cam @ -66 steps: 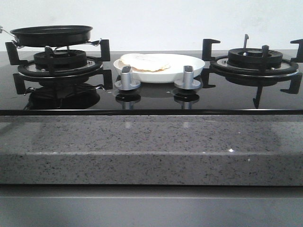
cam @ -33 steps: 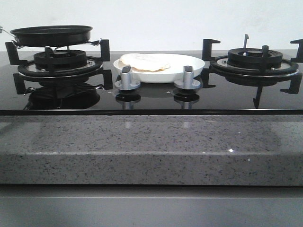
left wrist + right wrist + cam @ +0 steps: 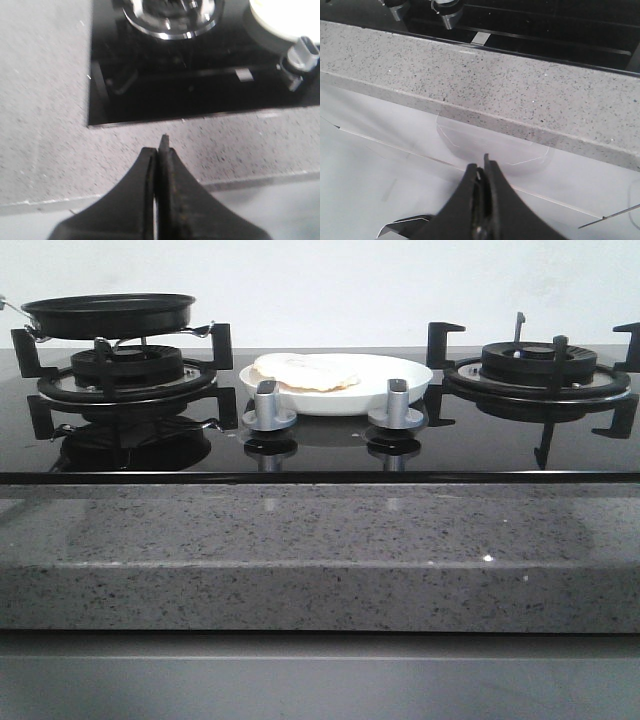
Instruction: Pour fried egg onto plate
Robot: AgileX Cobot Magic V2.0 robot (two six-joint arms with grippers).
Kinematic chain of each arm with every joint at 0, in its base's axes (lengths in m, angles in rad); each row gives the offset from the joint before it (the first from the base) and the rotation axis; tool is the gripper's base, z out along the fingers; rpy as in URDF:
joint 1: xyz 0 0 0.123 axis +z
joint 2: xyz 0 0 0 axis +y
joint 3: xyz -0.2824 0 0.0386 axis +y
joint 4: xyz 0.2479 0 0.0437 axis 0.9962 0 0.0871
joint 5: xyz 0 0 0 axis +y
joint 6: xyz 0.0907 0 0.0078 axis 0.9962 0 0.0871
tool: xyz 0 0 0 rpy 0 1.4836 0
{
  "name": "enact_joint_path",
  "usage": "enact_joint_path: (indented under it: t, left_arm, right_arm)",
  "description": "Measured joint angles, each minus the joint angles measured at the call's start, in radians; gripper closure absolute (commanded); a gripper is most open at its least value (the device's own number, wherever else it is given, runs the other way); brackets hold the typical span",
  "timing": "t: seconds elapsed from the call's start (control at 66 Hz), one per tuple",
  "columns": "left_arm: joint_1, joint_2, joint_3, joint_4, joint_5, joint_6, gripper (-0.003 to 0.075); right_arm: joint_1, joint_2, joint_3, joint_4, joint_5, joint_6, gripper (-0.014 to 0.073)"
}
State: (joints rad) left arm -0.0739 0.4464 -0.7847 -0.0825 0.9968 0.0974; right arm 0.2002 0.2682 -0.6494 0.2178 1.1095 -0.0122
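The fried egg [image 3: 305, 371], cream-white with tan wavy edges, lies on the white plate [image 3: 400, 375] at the back middle of the black glass hob. The black frying pan [image 3: 108, 314] sits on the left burner grate, with no egg showing in it. Neither gripper shows in the front view. My left gripper [image 3: 160, 147] is shut and empty over the speckled counter in front of the hob; a slice of the plate's rim [image 3: 280, 20] shows in its view. My right gripper [image 3: 482, 167] is shut and empty, below the counter's front edge.
Two silver knobs [image 3: 268, 403] [image 3: 396, 403] stand in front of the plate. The right burner grate [image 3: 538, 368] carries nothing. The grey speckled stone counter [image 3: 320, 540] runs along the hob's front edge. A pale surface [image 3: 380, 165] lies under the right gripper.
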Motion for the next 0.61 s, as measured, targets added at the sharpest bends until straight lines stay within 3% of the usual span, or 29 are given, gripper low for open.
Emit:
enact_joint_path:
  t: [0.409, 0.606]
  left_arm:
    - [0.0, -0.244, 0.361, 0.011, -0.44, -0.004, 0.0741]
    - [0.002, -0.37, 0.541, 0.137, -0.593, -0.159, 0.0741]
  right_arm:
    - [0.0, 0.0, 0.0, 0.0, 0.0, 0.0, 0.0662]
    - [0.0, 0.0, 0.0, 0.0, 0.0, 0.0, 0.0662]
